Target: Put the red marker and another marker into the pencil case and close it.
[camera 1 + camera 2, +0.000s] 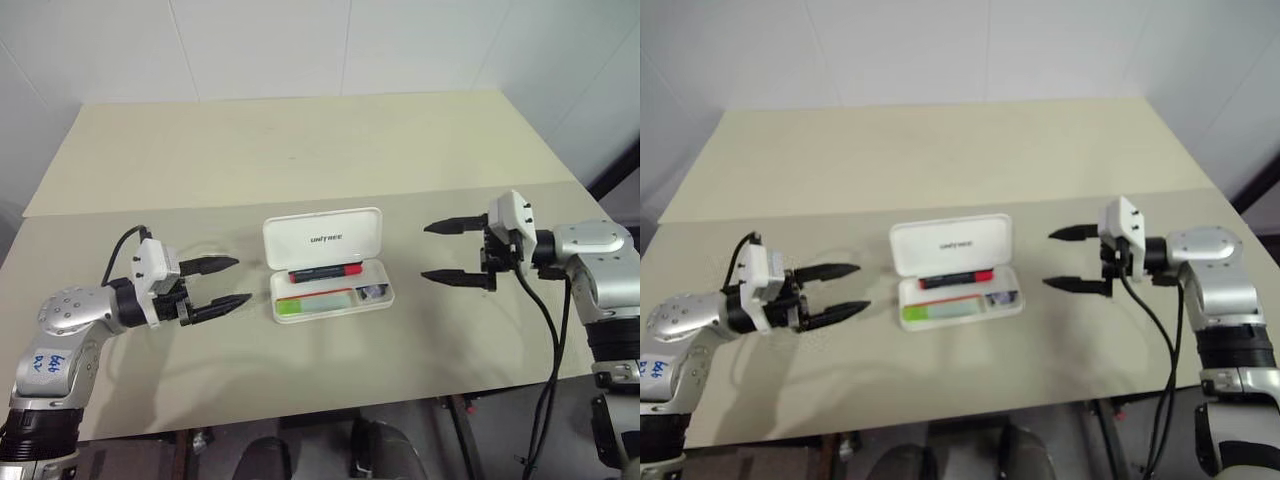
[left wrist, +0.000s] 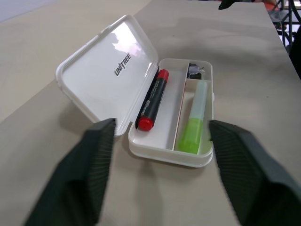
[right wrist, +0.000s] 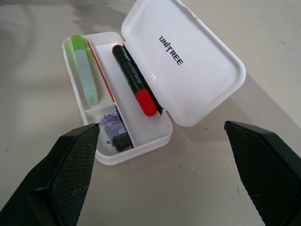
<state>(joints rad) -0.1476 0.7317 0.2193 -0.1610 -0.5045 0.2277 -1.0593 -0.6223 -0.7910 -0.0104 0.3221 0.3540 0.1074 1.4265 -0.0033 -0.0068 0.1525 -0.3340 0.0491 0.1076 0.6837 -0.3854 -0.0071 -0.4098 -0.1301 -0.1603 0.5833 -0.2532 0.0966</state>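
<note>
Landmark: pencil case [image 1: 330, 296], near the middle of the table [image 1: 300, 150], lid up.
Case shape: white glossy plastic, rounded rectangle, hinged on its far long edge; lid stands tilted back behind the tray.
Case axis: long side runs left-right across the table.
Writing: "UNITREE" in small dark letters on the inner face of the lid, readable in both wrist views.
Red marker [image 1: 325, 272]: inside the case, in the long back compartment next to the hinge; slim black barrel, red cap, a red end at the other tip too; lies flat, long axis along the case's long side, cap toward the right end of the case.
Another marker [image 1: 312, 305]: inside the case, in the front compartment; stubby whitish translucent barrel, bright green cap; lies parallel to the red marker, cap toward the left end of the case.
Small compartment: right end of the case, holds a small dark bluish item [image 3: 114, 129], can't tell what it is.
Left gripper [image 1: 222, 284]: left of the case, apart from it, black ribbed fingers pointing at it; jaws parted, nothing between them.
Right gripper [image 1: 447, 251]: right of the case, apart from it, pointing at it; jaws spread wide, holding nothing.
Table surface: matte beige, with a seam running behind the case.
</note>
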